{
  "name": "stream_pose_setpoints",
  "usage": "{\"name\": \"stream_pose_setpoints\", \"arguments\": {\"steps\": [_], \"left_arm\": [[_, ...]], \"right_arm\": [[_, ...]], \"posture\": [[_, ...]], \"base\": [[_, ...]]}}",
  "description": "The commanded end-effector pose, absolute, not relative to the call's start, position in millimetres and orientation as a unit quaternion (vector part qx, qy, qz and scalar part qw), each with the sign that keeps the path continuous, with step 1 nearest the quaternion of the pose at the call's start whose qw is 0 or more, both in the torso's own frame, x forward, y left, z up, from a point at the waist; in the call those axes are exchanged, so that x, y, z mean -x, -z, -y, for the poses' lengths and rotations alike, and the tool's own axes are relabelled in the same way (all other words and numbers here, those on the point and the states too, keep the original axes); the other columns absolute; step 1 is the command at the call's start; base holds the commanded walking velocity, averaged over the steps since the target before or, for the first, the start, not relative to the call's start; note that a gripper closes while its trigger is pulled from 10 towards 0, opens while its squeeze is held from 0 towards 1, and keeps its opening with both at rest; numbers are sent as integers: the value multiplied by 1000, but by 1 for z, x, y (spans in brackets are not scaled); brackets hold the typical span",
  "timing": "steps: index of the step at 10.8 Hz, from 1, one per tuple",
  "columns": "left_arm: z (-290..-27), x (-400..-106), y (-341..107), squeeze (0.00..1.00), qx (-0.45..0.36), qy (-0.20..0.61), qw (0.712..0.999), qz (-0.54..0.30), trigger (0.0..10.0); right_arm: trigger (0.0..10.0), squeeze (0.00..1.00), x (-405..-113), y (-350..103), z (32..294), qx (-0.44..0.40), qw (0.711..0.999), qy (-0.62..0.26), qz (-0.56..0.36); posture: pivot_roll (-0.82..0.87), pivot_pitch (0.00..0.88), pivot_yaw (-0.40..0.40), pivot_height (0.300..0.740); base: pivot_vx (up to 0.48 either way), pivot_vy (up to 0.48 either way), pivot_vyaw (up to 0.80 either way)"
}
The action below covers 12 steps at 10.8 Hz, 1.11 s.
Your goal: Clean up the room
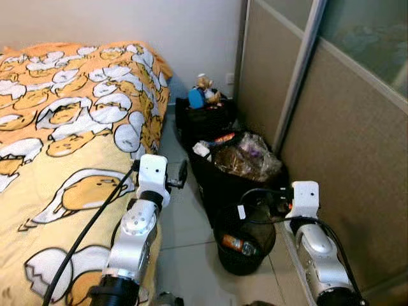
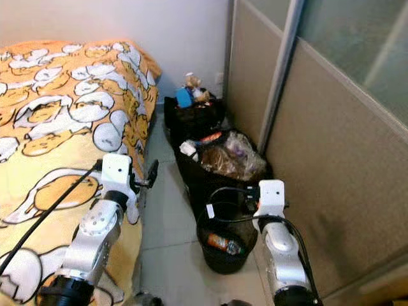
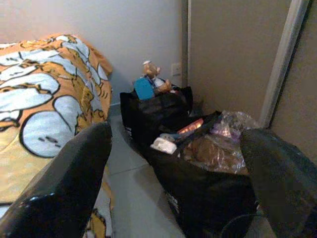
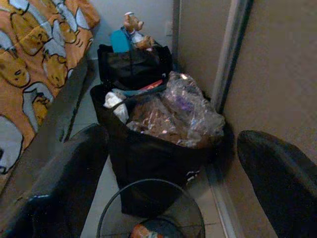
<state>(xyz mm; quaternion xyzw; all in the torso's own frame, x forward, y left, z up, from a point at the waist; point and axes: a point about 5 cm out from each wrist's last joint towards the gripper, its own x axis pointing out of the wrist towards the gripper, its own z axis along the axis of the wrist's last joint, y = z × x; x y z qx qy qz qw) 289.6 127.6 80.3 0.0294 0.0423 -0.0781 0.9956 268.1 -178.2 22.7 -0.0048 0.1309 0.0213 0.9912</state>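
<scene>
A round black wire bin (image 1: 245, 245) stands on the tiled floor with an orange-labelled bottle (image 1: 234, 243) lying in it. Behind it is a black bag (image 1: 220, 182) stuffed with crumpled clear plastic (image 1: 248, 156) and other rubbish. Further back, by the wall, a second black bag (image 1: 204, 118) holds a small toy bear (image 1: 205, 83) and a blue item (image 1: 196, 97). My left gripper (image 3: 176, 134) is open and empty at the bed's edge, pointing toward the bags. Over the bin's right rim hovers my right gripper (image 4: 171, 136), open and empty.
A bed with a yellow and orange egg-cartoon blanket (image 1: 64, 127) lies on the left. A brown panelled partition with a metal post (image 1: 299, 76) closes the right side. Between them runs a narrow strip of grey tiled floor (image 1: 185, 229).
</scene>
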Motion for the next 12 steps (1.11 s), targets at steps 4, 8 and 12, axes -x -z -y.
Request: {"name": "stream_pose_setpoints", "arguments": {"steps": [4, 8, 12], "left_arm": [[-127, -293, -79, 0, -37, 81, 995, -42, 10000], [-125, -293, -77, 0, -33, 80, 995, -46, 10000], [-131, -292, -69, 0, -20, 47, 996, -68, 10000]], "right_arm": [[10000, 0, -271, -27, 180, 2, 992, -25, -125], [10000, 0, -271, -26, 180, 4, 991, -30, -131], [10000, 0, -271, -24, 179, -2, 990, -32, -134]], "posture": [[-170, 0, 57, 714], [-166, 0, 57, 714], [-162, 0, 61, 714]], "base": [[-236, 0, 0], [0, 226, 0], [0, 447, 0]]}}
